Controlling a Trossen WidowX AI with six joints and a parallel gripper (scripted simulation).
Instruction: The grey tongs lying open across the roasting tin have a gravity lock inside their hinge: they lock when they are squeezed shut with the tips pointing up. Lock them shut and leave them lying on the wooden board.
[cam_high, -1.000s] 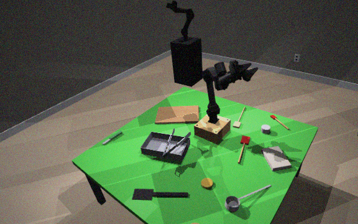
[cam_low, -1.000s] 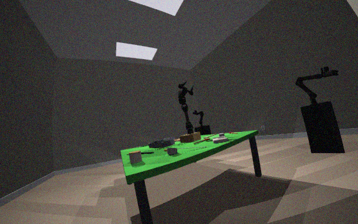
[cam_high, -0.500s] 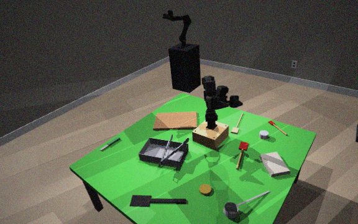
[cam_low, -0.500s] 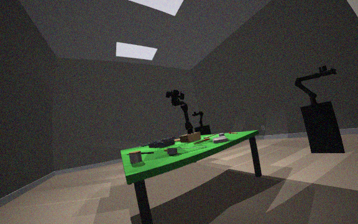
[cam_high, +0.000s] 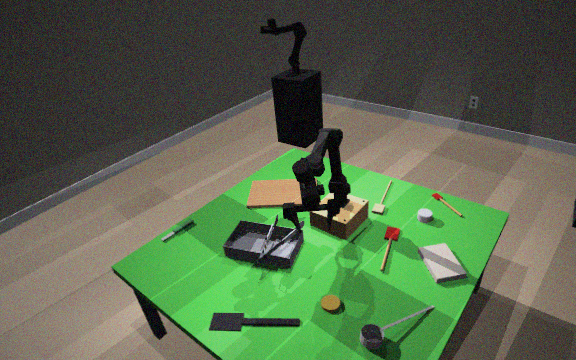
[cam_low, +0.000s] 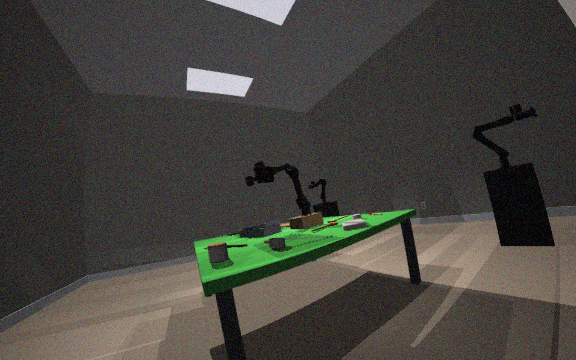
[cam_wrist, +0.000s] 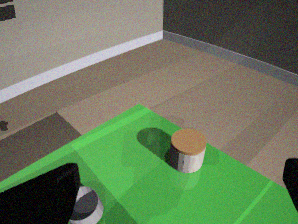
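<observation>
The grey tongs (cam_high: 270, 235) lie open across the dark roasting tin (cam_high: 232, 253), their two arms spread toward its far right side. The tin also shows small in the exterior view (cam_low: 252, 232). The wooden board (cam_high: 274, 193) lies flat behind the tin. My gripper (cam_high: 314, 228) (cam_low: 249, 181) (cam_wrist: 183, 173) is wide open and empty. It is raised well above the table, clear of the tongs and the tin, and its wrist view looks out over the table's front end and the floor. The tongs, tin and board are outside the wrist view.
A wooden block (cam_high: 345, 231) stands right of the tin. A black spatula (cam_high: 227, 322), a round amber disc (cam_high: 330, 303) and a long-handled cup (cam_high: 371, 337) lie nearer the front. A lidded jar (cam_low: 218, 254) (cam_wrist: 188, 156) stands by a corner. A green-handled tool (cam_high: 181, 229) lies left.
</observation>
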